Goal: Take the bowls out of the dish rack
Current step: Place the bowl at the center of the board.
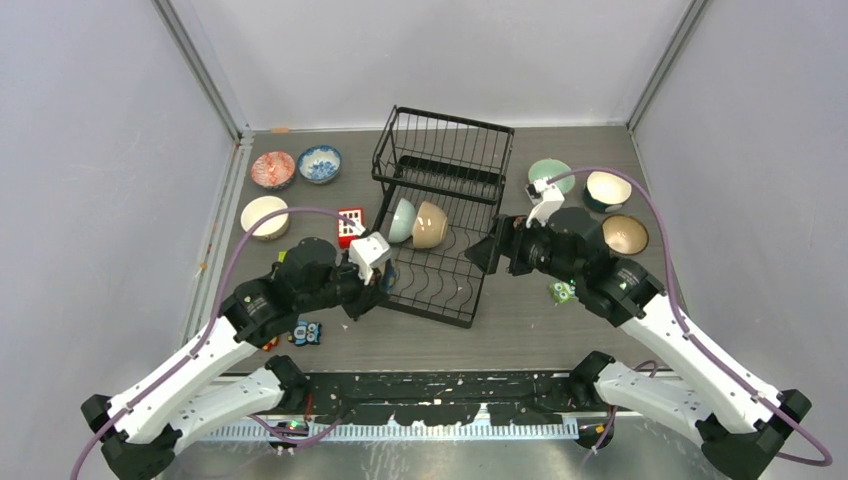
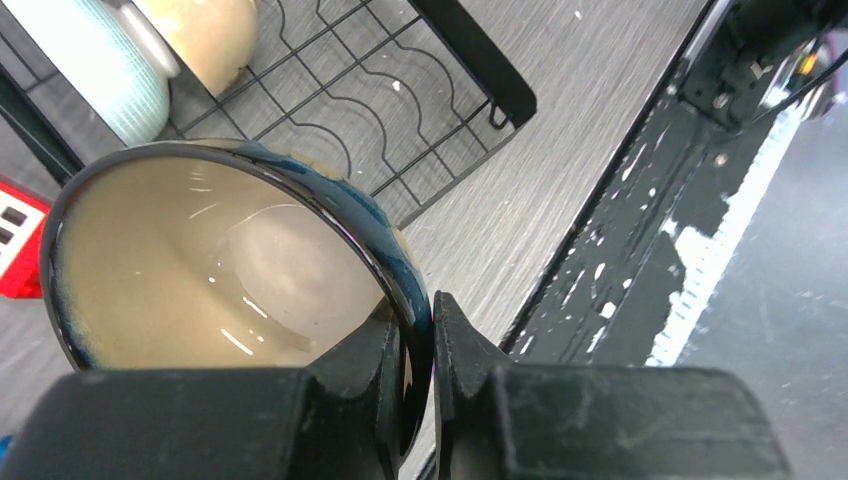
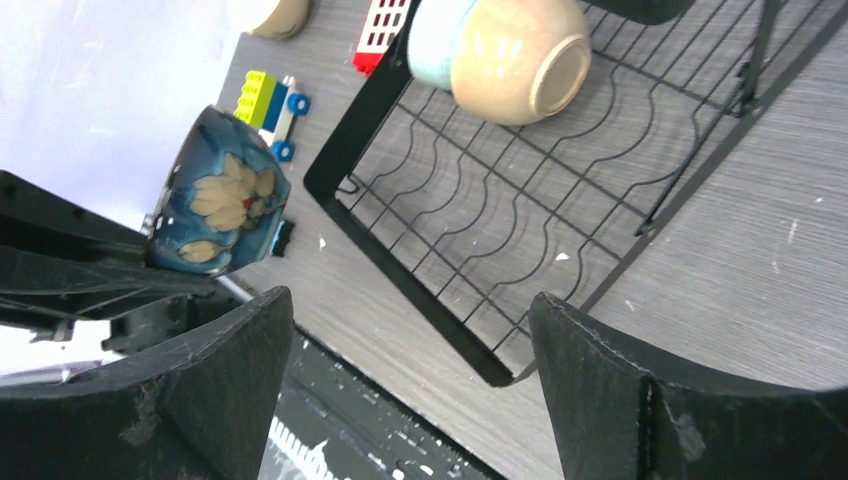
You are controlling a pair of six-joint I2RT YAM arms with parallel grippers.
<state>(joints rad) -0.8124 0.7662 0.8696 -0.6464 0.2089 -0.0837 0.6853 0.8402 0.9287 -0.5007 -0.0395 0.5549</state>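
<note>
My left gripper [image 1: 375, 287] is shut on the rim of a dark blue bowl [image 2: 220, 270] with a cream inside, one finger inside and one outside. It holds the bowl off the table at the left front corner of the black wire dish rack [image 1: 440, 172]. The right wrist view shows the bowl's flowered blue outside [image 3: 220, 200]. A pale green bowl [image 1: 401, 220] and a tan bowl [image 1: 430, 225] stand on edge in the rack's tray. My right gripper [image 1: 490, 255] is open and empty at the tray's right edge, seen in its own view [image 3: 410, 380] above the tray's near corner.
On the left stand a red patterned bowl [image 1: 272, 169], a blue-and-white bowl [image 1: 320, 163] and a cream bowl [image 1: 264, 216]. On the right stand a pale green bowl [image 1: 550, 175], a dark bowl [image 1: 607, 188] and a brown bowl [image 1: 624, 234]. A red block [image 1: 350, 225] and toy blocks [image 1: 307, 332] lie nearby.
</note>
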